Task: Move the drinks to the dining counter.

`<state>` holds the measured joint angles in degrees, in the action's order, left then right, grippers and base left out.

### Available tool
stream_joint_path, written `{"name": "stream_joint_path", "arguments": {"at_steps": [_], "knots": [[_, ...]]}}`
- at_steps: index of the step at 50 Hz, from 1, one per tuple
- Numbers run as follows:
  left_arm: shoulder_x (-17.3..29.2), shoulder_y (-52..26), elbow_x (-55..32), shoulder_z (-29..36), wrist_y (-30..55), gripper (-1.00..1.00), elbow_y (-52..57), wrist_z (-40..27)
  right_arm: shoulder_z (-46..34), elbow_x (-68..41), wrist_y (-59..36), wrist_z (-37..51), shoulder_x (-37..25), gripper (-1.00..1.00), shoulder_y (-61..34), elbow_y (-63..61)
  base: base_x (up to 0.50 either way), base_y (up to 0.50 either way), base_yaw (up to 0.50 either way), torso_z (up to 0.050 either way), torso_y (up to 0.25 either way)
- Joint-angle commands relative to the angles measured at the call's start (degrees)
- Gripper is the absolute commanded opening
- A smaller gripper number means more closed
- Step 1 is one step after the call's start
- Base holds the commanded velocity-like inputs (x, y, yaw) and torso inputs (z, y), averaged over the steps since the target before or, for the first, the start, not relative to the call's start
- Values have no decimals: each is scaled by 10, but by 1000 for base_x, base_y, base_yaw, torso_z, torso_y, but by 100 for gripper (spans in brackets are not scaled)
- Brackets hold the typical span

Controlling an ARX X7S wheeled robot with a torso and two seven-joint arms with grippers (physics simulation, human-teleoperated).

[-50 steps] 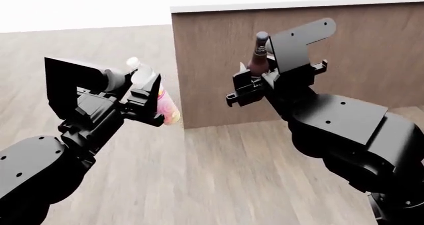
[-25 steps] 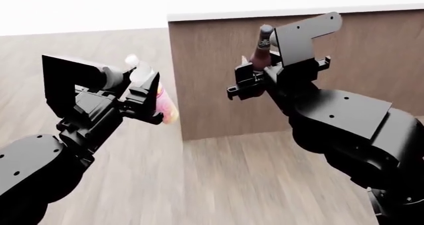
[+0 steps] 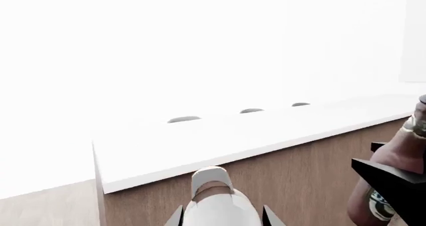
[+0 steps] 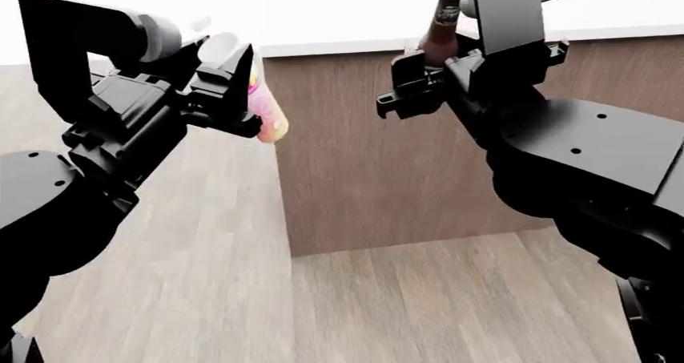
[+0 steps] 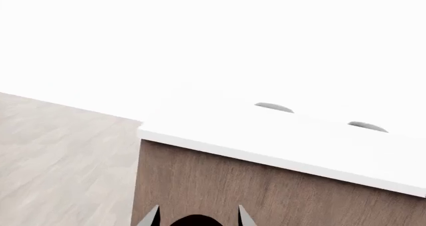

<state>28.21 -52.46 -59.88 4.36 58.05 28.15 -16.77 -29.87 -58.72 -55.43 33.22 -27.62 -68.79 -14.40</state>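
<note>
**Both bottles raised level with the counter's edge**

In the head view, the black left gripper [image 4: 230, 82] sits at about ten o'clock, its jaws closed around the slim white-topped pink-and-yellow bottle [image 4: 262, 106], which tilts beside the near corner of the white-topped dining counter with dark brown wood-panel sides [image 4: 428, 163]. At about one o'clock the black right gripper [image 4: 428, 78] clamps the dark brown glass beer bottle [image 4: 440, 22], upright, its neck rising above the counter's top edge.

The left wrist view shows what the head view does not: the counter's flat white top [image 3: 253, 131] with three small grey oval marks along its far side, the white cap [image 3: 211, 178] between two grey fingertips [image 3: 272, 217], and the beer bottle [image 3: 392, 186] at three o'clock. The right wrist view shows the counter's corner [image 5: 266, 156], two of the grey ovals, and only a dark rounded top between its fingertips [image 5: 244, 217].

Compared with a second ago, both arms are higher and the counter stands nearer.

The beer bottle's oval label is visible, but its writing cannot be read.
</note>
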Motion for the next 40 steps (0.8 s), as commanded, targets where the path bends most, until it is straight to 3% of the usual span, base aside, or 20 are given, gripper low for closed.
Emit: {"name": "stream_joint_path", "arguments": {"at_steps": [1,40], "knots": [[-5,-26,-5,1,2,-100,-1,-10,10,0,-5,5,-7,-100,-6,-14,-495,69,0,0,0],[4,-21,-13,11,-2,-100,4,-10,8,-6,-1,7,-12,-100,3,-20,-495,69,0,0,2]]}}
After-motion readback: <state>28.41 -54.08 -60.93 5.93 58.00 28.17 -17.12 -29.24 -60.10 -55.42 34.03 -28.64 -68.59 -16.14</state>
